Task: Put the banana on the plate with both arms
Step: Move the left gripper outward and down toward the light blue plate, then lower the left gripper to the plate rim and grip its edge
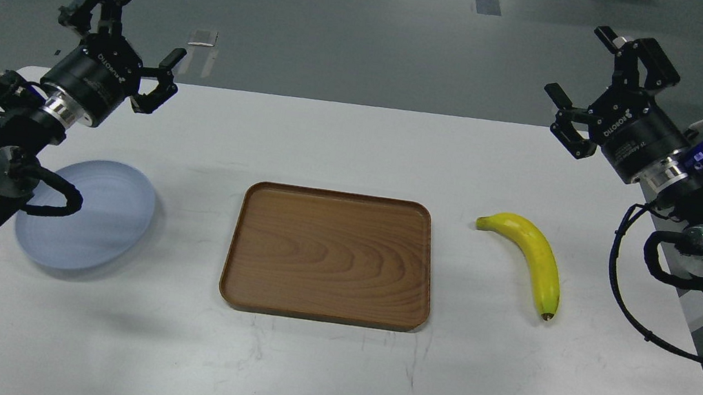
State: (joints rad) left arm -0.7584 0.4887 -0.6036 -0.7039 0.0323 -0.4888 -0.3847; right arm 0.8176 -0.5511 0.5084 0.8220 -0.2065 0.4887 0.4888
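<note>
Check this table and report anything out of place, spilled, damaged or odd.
Nothing stands out. The banana lies whole on the white table, right of the wooden tray; the blue plate sits flat at the left. No spills. Both the left gripper and right gripper are open and hold nothing.

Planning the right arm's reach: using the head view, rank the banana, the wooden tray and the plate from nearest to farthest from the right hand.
From the right hand, raised open over the table's right end:
1. Banana, on the table's right side, below that hand.
2. Wooden tray, at the table's centre.
3. Plate, far left, partly behind the left arm.
</note>
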